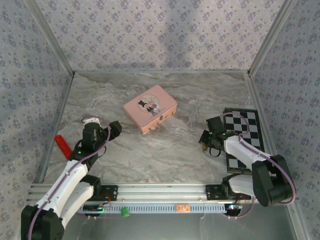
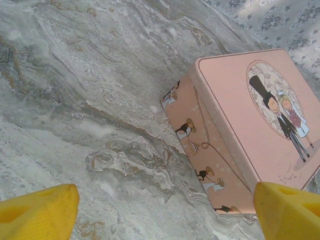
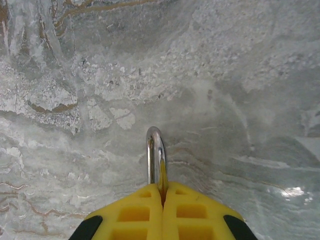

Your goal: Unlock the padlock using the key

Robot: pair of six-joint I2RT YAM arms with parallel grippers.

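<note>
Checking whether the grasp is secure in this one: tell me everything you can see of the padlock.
Of the padlock only the shackle shows: a thin, shiny silver metal loop, seen nearly edge-on, poking forward from between the shut yellow fingers of the right hand. A sliver of brass-gold shows at the seam beneath it; the body is otherwise hidden. It is over the marbled table; whether it touches cannot be told.
</note>
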